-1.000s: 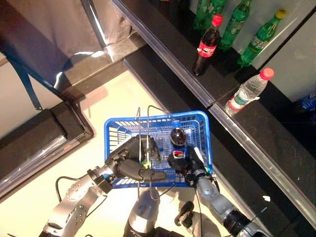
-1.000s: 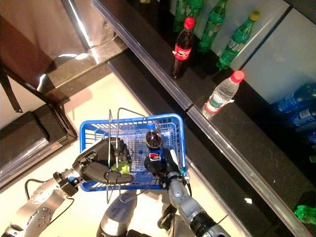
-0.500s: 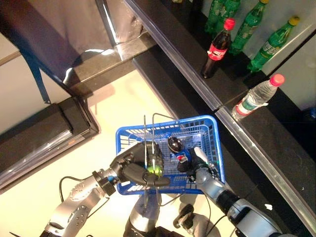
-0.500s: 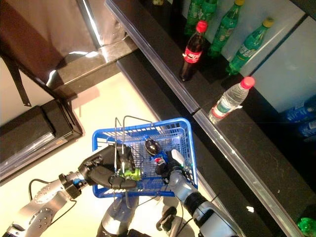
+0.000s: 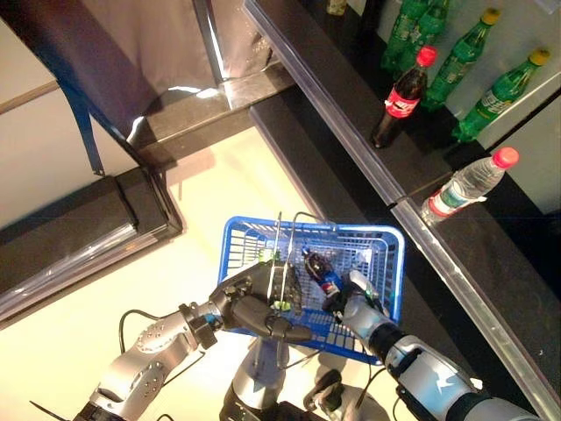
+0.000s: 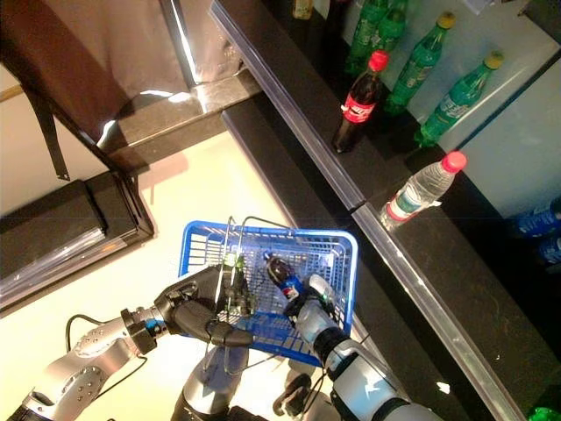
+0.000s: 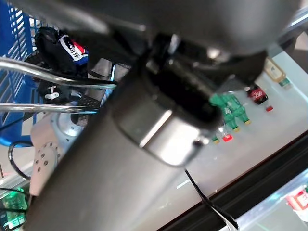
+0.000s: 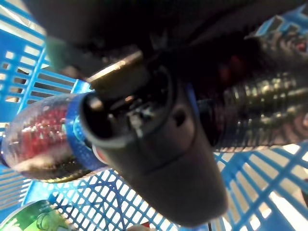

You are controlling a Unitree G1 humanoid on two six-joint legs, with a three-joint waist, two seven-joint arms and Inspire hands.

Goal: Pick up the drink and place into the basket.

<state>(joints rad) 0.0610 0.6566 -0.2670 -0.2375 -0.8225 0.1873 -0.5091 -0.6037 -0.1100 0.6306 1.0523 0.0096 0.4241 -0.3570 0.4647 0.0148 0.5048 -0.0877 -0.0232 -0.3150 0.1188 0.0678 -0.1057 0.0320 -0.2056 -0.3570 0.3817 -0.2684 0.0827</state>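
Where it stood upright, the cola bottle (image 5: 319, 271) now tilts inside the basket (image 5: 391, 267).

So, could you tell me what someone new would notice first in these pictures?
Probably the blue basket low in the middle, with the left hand curled round its wire handles. Inside it, the right hand grips a dark cola bottle lying tilted over the mesh floor. Next, the row of bottles standing on the dark shelf at upper right.
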